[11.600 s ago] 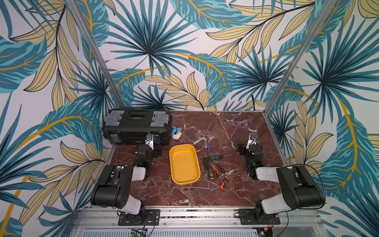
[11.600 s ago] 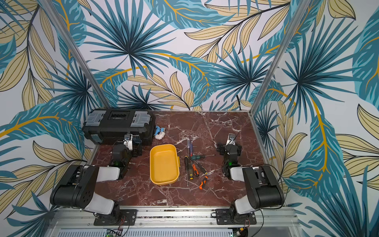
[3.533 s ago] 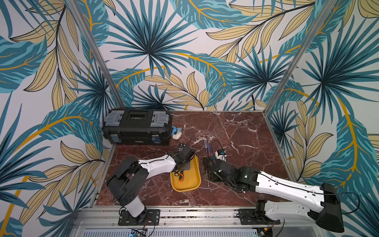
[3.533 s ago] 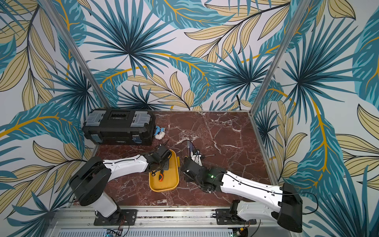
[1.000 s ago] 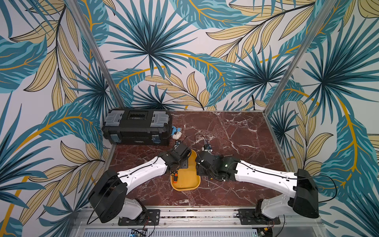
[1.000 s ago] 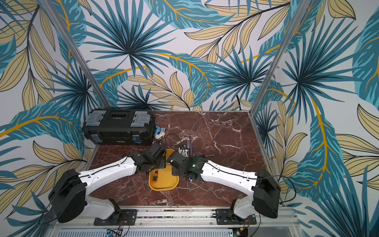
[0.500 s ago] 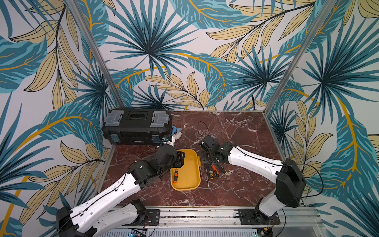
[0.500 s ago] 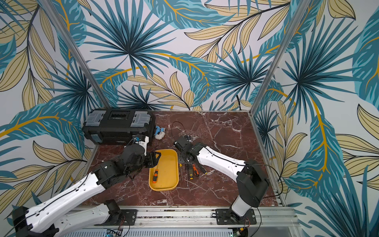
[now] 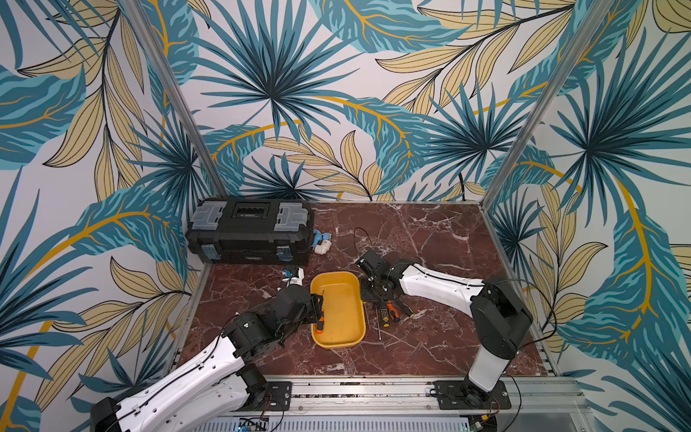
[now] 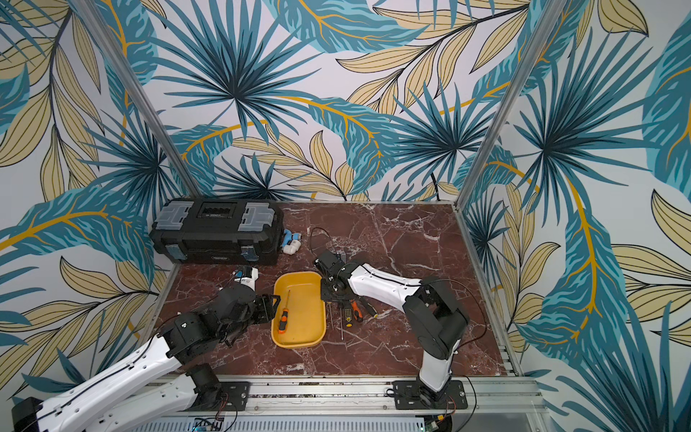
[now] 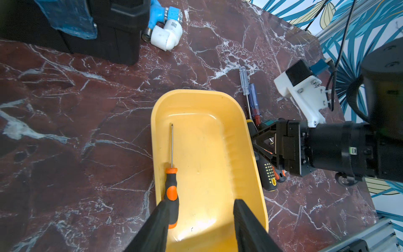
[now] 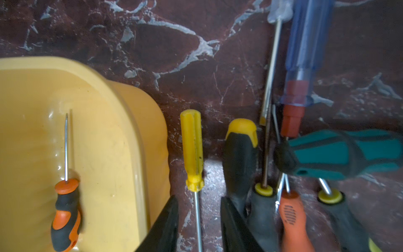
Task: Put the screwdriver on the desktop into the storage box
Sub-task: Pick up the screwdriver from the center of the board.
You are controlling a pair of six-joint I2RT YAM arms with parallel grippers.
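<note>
Yellow shallow plastic tray [image 9: 344, 306] is seen at centre of the dark red marble-veined desktop [image 9: 430, 243] in both top views. One orange-and-black-handled screwdriver [image 10: 285, 310] is already laid inside it, along the tray's left wall in the frame.

The left gripper [image 11: 201, 209] is held spread and empty over the tray's lower end, just beside that handle.

The next target is judged to be the yellow clear-plastic-handled screwdriver [image 12: 194, 170]. It lies on the desktop just right of the tray's right wall, long axis parallel to the tray, handle toward the upper frame. The right gripper [image 12: 199, 200] is placed directly over it, fingers apart and straddling the thin shaft below the handle, nothing pinched yet. The right arm is clearly nearer.

A cluster of other screwdrivers [image 9: 390, 312] is packed close on the right, so a neighbour could be snagged when the fingers come together.
</note>
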